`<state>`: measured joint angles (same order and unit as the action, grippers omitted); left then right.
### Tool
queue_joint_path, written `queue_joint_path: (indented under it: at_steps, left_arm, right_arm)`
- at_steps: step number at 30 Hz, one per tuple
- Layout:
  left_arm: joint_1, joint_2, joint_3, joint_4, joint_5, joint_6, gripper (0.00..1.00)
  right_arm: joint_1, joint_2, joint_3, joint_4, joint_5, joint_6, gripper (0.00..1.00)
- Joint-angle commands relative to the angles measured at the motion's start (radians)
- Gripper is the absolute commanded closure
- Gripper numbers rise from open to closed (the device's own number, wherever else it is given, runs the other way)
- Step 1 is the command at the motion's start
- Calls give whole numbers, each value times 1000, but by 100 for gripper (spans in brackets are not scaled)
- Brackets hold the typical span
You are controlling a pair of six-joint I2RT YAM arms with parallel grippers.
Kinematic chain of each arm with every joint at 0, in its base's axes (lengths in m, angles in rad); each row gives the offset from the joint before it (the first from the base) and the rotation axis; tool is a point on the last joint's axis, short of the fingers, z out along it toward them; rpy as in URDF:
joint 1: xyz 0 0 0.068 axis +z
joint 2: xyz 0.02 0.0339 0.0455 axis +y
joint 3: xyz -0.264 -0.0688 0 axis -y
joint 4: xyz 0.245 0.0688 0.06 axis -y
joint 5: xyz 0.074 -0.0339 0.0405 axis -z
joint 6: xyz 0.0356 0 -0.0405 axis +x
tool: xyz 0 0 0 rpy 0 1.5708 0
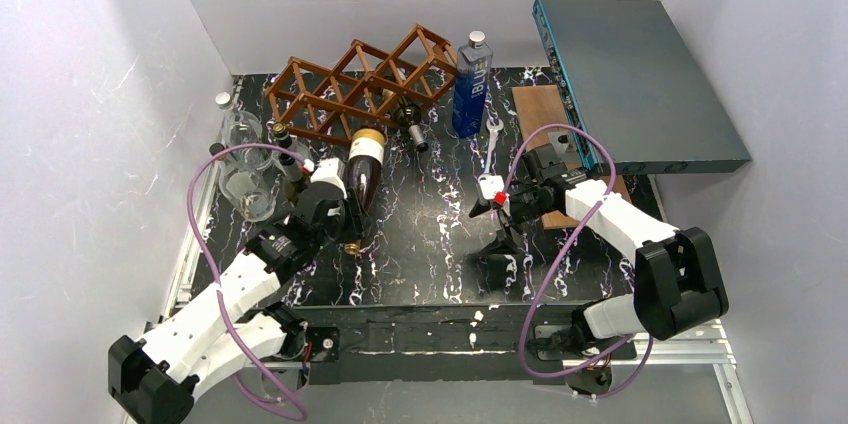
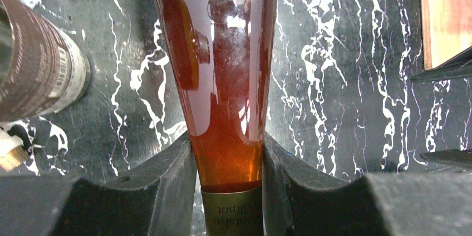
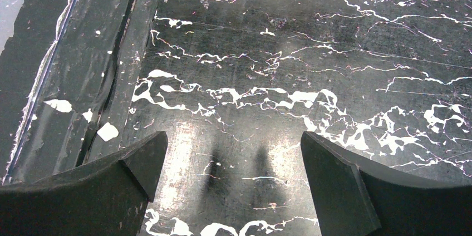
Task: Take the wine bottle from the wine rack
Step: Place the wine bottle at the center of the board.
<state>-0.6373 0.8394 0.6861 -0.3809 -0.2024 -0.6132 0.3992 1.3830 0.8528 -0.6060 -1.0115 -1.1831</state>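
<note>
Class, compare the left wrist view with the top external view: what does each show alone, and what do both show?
Only the left wrist view: the lettering on the gold foil. Only the top external view: the wine rack and blue bottle. Both: the left gripper shut on the wine bottle, and the open right gripper's fingers.

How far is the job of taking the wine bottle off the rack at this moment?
Done: the left pincer is shut on the neck of the wine bottle. In hand: the bottle's base sits just at the front of the rack; I cannot tell if it is fully clear. Left: carry it away and set it on the table. The right pincer is open and holds nothing.
</note>
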Motion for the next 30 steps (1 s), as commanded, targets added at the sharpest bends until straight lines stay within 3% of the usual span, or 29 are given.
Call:
queue_joint_path:
  at_steps: [1,20,30]
  left_arm:
    - [-4,-92,118,208,-13,-16,100]
    - [-4,3,314,-108,183,-150,100]
    - [-4,94,415,-234,310,-204,100]
  right_arm:
    - [-17,8,8,-31,-12,-20,0]
    - [-7,1,42,-85,-31,-60,0]
    - [70,41,165,-166,17,-123,0]
